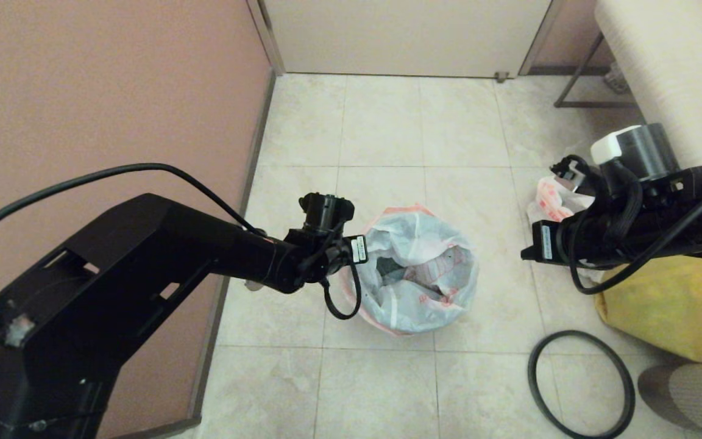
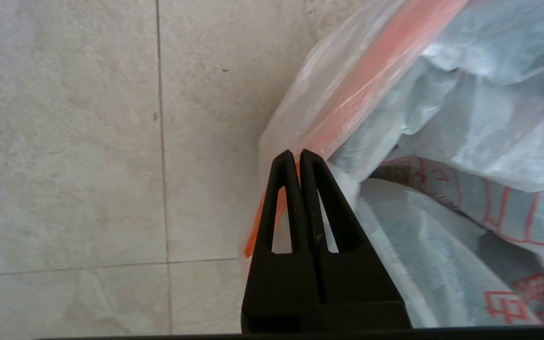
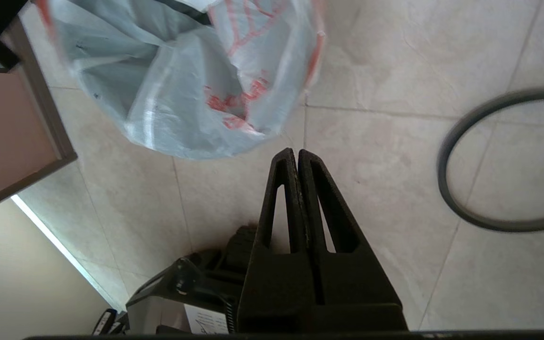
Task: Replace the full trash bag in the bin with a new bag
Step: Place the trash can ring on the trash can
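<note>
Two closed hands, left hand (image 2: pixel 296 153) pinching the rim and right hand (image 3: pixel 296 152) empty, flank one full trash bag (image 1: pixel 415 277).

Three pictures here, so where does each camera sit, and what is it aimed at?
Head view: on the robot's head, looking down at the tiled floor; both arms show, beside the full trash bag.
Left wrist view: behind the shut left gripper, at the bag's orange-banded mouth.
Right wrist view: behind the shut right gripper, over bare floor.
Shared: head and right wrist views both show the bag and the hoop.
</note>
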Available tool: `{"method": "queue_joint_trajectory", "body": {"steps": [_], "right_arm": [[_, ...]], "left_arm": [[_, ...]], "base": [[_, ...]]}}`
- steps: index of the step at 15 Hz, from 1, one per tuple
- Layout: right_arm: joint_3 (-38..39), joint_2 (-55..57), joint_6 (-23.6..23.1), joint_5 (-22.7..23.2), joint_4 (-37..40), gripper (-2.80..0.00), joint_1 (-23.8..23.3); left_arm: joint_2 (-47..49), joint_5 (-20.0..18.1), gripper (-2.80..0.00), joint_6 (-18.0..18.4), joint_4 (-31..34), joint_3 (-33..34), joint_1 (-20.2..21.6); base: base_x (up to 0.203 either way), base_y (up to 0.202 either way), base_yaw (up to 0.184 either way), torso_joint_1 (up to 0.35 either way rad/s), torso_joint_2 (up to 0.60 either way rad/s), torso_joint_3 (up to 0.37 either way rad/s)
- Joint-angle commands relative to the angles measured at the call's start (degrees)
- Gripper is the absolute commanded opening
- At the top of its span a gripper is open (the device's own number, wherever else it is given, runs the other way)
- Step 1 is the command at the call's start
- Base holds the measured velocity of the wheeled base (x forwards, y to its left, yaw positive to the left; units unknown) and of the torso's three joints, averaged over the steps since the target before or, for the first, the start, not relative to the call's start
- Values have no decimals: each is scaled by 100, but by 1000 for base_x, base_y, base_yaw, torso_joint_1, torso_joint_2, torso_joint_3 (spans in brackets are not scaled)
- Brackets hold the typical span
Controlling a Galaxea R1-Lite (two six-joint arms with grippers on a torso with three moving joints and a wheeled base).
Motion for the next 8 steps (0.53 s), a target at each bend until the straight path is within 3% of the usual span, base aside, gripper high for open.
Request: {"method": "queue_joint_trajectory", "body": {"steps": [1, 8], "right_arm": [[71, 0, 11, 6, -67, -280, -8], [101, 35, -24, -3, -172, -280, -8]], "left_arm": [[-90, 19, -280, -47, -9, 20, -25], [-56, 34, -280, -32, -9, 44, -156]], "base": [[0, 0, 0, 0, 0, 0], [0, 0, 0, 0, 0, 0]]}}
